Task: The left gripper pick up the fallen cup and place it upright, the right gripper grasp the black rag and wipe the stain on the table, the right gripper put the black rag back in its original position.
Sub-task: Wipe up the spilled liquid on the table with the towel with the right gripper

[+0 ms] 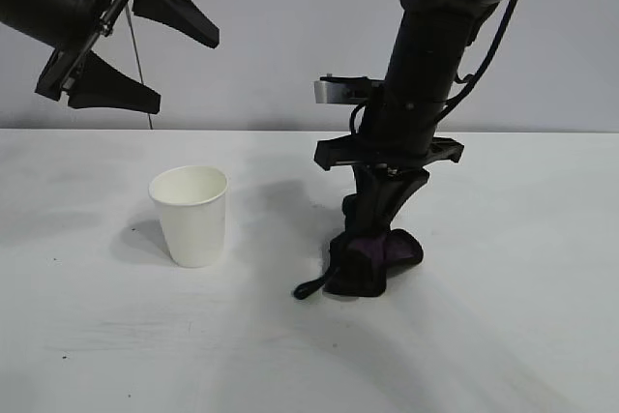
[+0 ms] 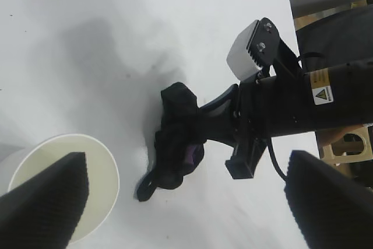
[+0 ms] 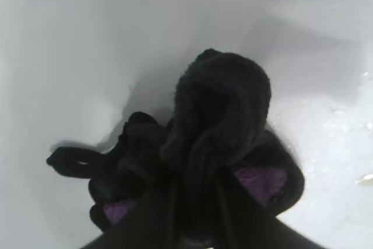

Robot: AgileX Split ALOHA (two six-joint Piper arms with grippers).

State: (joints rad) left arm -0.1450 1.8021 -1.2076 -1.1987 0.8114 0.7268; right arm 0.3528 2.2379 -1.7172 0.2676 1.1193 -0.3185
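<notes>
Two pincers, one cup, one rag, one table (image 1: 542,336).

Cup (image 1: 191,215): white paper, standing upright on the table, mouth up, nothing visible inside. Used below as the landmark.

Rag (image 1: 372,260): black, bunched, purple showing in its folds, resting on the table to the right of the cup and well apart from it. A thin black loop (image 1: 311,287) trails from the rag on the side toward the cup and lies on the table.

Right pincer (image 1: 372,229): points steeply down, right of the cup, its fingers clamped together on the top of the rag; in the right wrist view the cloth bulges up between and around the fingers (image 3: 157,208).

Left pincer (image 1: 145,45): in the air, above the cup and to its left, fingers spread wide apart, holding nothing. In the left wrist view its two fingertips (image 2: 49,199) frame the cup's rim and the rag beyond.
</notes>
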